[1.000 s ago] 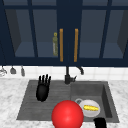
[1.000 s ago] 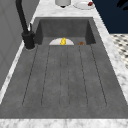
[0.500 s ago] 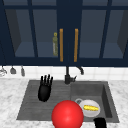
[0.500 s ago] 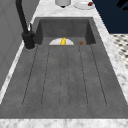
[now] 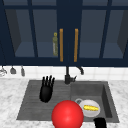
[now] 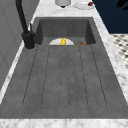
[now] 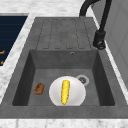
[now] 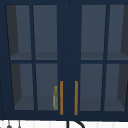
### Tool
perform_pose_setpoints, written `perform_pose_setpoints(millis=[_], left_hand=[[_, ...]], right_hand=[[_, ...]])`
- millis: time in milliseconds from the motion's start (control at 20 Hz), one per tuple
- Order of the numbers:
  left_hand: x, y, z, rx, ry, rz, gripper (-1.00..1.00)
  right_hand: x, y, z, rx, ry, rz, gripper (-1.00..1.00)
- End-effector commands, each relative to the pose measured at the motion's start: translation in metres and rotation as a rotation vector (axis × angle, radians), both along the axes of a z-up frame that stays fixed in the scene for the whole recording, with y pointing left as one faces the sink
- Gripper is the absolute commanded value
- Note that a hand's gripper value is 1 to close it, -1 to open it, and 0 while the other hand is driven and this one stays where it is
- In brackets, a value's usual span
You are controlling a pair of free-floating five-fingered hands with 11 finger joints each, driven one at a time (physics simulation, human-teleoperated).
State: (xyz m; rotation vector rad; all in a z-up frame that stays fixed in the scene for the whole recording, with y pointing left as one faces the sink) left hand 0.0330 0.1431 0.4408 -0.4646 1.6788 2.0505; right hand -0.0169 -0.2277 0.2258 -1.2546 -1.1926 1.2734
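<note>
While the left hand (image 5: pixel 46 89) hovers with fingers spread straight above the sink's drainboard (image 5: pixel 35 105), left of centre, an ear of corn (image 7: pixel 65 91) lies on the white plate (image 7: pixel 76 93) in the basin, and the right hand (image 5: pixel 100 123) shows at the lower edge, its fingers hidden.

- Left hand (image 5: pixel 46 90): still over the draining board, a slight shift to the right from the earlier pictures.
- Right hand (image 5: pixel 100 123), red ball (image 5: pixel 67 115): no visible change.
</note>
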Motion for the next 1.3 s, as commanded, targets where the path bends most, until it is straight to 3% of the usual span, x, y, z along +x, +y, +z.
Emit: perform_pose_setpoints(millis=[0,400,750,1000,1250], left_hand=[[-0.001,-0.003,-0.003,0.125,-0.044,-0.009,-1.00],[-0.002,-0.006,-0.005,0.140,-0.055,-0.022,-1.00],[-0.008,-0.012,0.026,0.116,-0.044,-0.027,-1.00],[-0.009,-0.011,0.030,0.162,-0.063,-0.031,-1.00],[-0.010,-0.011,0.026,0.172,-0.083,-0.040,-1.00]], right_hand=[[0.000,0.000,0.000,0.000,0.000,0.000,0.00],[0.000,0.000,0.000,0.000,0.000,0.000,0.00],[0.000,0.000,0.000,0.000,0.000,0.000,0.00],[0.000,0.000,0.000,0.000,0.000,0.000,0.00],[0.000,0.000,0.000,0.000,0.000,0.000,0.00]])
